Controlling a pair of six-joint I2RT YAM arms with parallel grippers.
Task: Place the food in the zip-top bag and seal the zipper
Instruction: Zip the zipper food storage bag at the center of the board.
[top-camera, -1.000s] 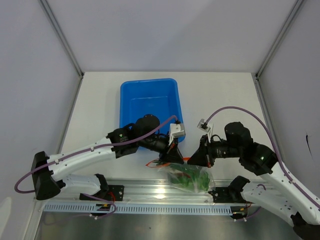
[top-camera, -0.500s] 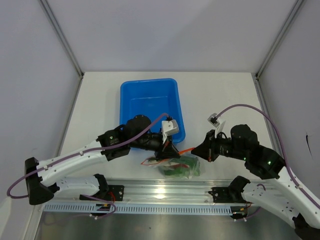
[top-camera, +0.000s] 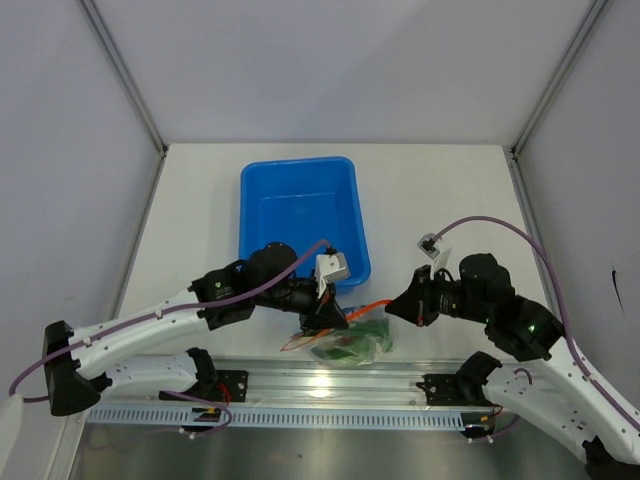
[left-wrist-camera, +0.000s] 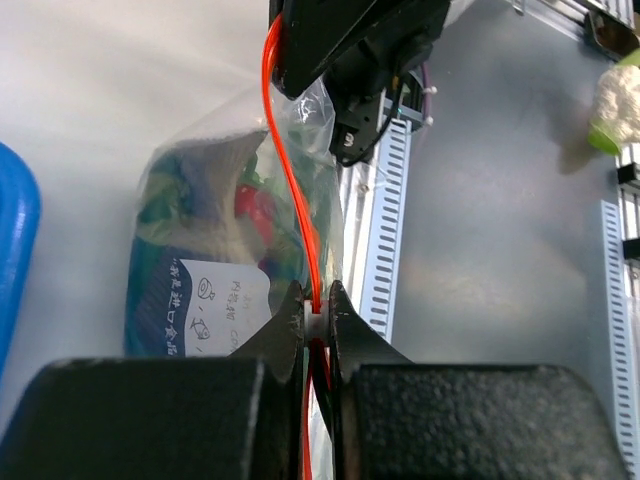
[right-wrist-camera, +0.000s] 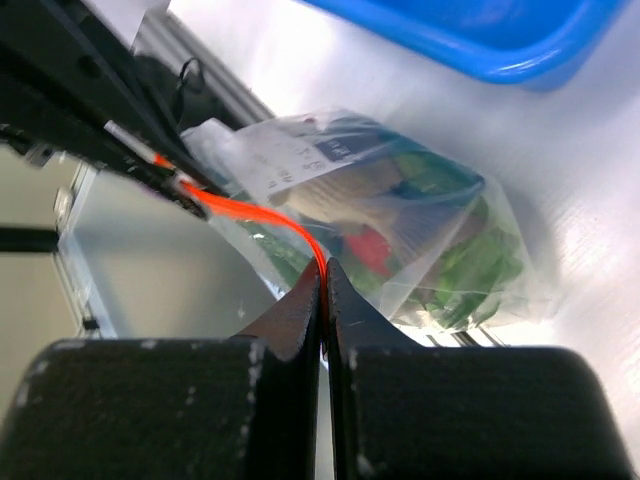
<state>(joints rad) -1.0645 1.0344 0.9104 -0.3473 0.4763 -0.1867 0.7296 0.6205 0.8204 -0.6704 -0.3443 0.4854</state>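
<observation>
**Two robot arms are sitting inside a robotics lab test cell.**

Plain grey wall panels (top-camera: 330, 70) are closing in a bare white table (top-camera: 450, 200) at the back and on both sides, with slim aluminium posts (top-camera: 122, 75) running along the joins. Along the near edge an aluminium extrusion rail (top-camera: 300, 378) is carrying the bolted bases of the left arm (top-camera: 150, 325) and the right arm (top-camera: 560, 370), and a slotted cable duct (top-camera: 300, 415) is lying just in front of it. Purple cables (top-camera: 500, 222) are looping out from the arms to small cameras at the wrists. Only one simple prop is lying on the table, a blue plastic bin (top-camera: 300, 205); a zip-top bag (top-camera: 350, 345) is hanging from the grippers.
</observation>
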